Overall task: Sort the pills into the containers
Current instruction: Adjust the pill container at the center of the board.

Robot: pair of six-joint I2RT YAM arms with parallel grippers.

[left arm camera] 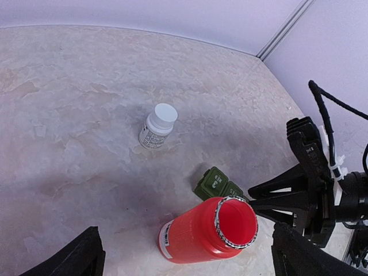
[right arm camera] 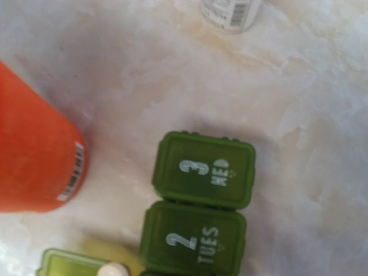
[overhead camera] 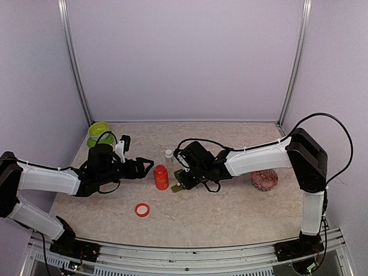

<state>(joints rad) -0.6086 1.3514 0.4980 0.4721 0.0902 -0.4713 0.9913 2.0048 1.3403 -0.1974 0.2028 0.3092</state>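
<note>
Standing red plastic bottle (left arm camera: 204,234) beside square dark green containers (right arm camera: 202,172), left pincer (overhead camera: 148,167) spread wide, right pincer (overhead camera: 179,185) above them, grip unclear.

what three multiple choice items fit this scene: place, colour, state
1. Relative to the red bottle, the red cap is: A) screwed on it B) loose on the table, toward the near edge C) by the back wall
2. The 2 TUES lid and the 3 WED lid are: A) dark green B) blue C) white
3. The red bottle is: A) capped B) uncapped, upright C) on its side

1 B: the top view shows it loose in front. 2 A: both look dark green, right wrist view. 3 B: the left wrist view shows its open mouth.
</note>
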